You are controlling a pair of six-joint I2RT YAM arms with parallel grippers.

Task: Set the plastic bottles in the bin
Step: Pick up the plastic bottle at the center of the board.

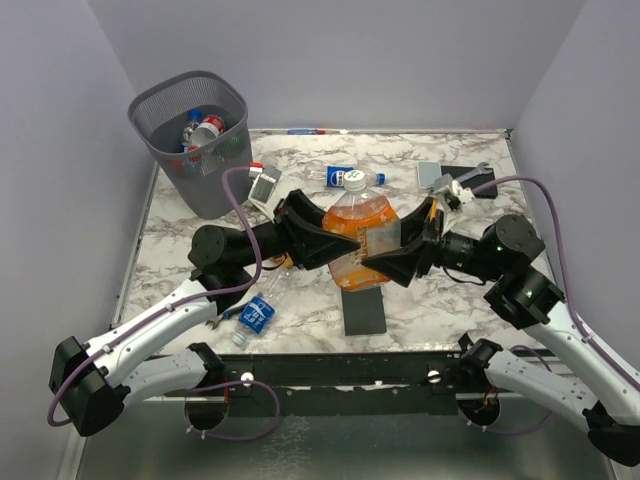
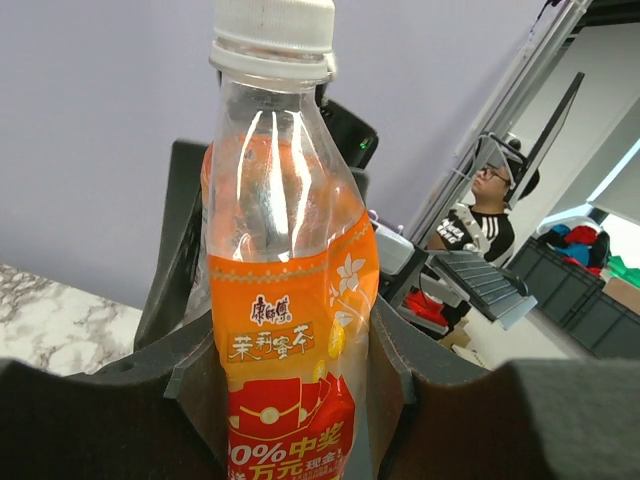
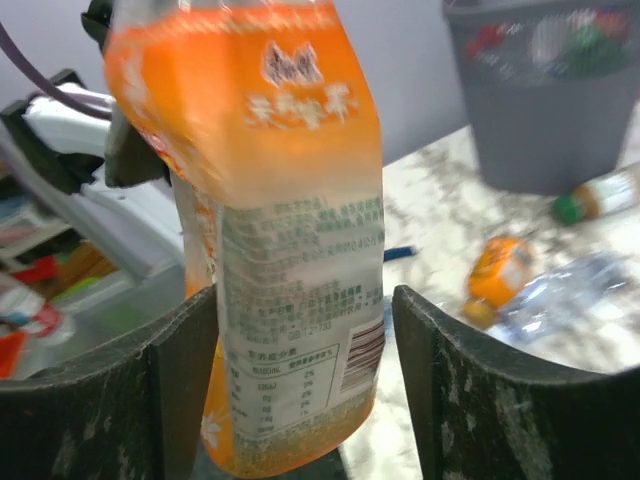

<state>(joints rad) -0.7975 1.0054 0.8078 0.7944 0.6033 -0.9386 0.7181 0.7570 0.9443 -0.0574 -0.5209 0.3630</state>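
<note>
The left arm (image 1: 150, 330), at seven o'clock in the overhead view, and the right arm (image 1: 560, 335), at five o'clock, have pale grey-white shells and black joints. A purple cable (image 1: 530, 181) trails along each. The fingers (image 3: 490, 400) are matte black wedges with pale scuffs. A green light (image 1: 487, 243) glows on the right arm.

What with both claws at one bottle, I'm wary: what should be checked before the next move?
1. Left claw gripping orange bottle: ok, pressed on both sides.
2. Right claw free of bottle: cannot tell; slim gap on one side.
3. Cap on: ok.
4. Bin upright, open: ok.
5. Left cable clear of bin: cannot tell; it loops close beside it.
</note>
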